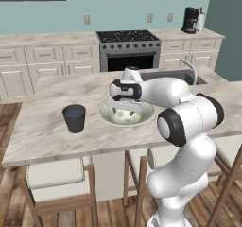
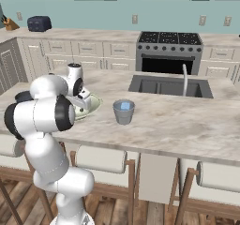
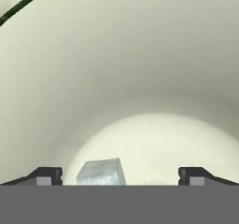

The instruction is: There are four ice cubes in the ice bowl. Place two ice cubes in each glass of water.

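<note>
The ice bowl [image 1: 147, 115] is a wide cream-green dish in the middle of the island counter. My gripper [image 1: 124, 109] reaches down into it with the hand tilted. In the hand view the gripper [image 3: 120, 176] is open just above the bowl's floor [image 3: 116, 55]. One pale-blue ice cube [image 3: 100, 173] lies between the fingertips, nearer the left one, touching neither. The dark charcoal glass of water [image 1: 74, 118] stands left of the bowl. The lighter grey glass [image 2: 123, 111] stands on the bowl's [image 2: 95, 105] other side, its top bluish.
A sink [image 2: 169, 86] with a tall faucet [image 2: 184, 78] is set into the counter behind the grey glass. Stools [image 1: 59, 178] line the near edge of the island. A stove [image 1: 128, 48] stands against the back wall.
</note>
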